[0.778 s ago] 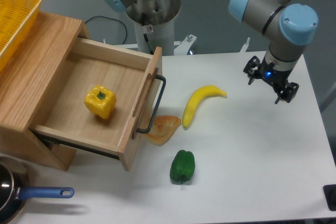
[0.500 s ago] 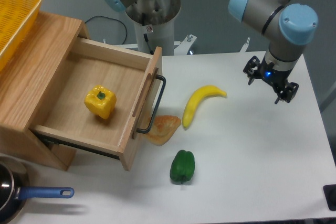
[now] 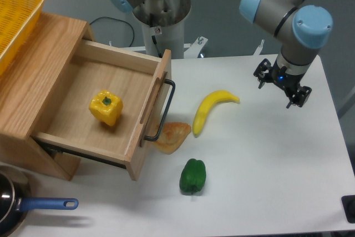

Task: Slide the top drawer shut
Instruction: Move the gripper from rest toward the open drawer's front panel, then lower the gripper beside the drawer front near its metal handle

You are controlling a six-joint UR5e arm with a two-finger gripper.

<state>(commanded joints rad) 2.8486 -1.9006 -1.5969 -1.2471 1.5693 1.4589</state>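
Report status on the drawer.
End effector open, empty, far right of drawer. Drawer open, yellow pepper inside. Pastry touches the front by the handle.

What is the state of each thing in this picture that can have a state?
top drawer: pulled out, open, holds a yellow bell pepper.
black bar handle: free, nothing touches it.
tool: in the air above the table, far from the drawer, holds nothing; fingers apart.
banana: lying on the table.
green bell pepper: lying on the table.

Banana (image 3: 213,107), green pepper (image 3: 193,176), yellow basket (image 3: 16,15), pan (image 3: 22,208).
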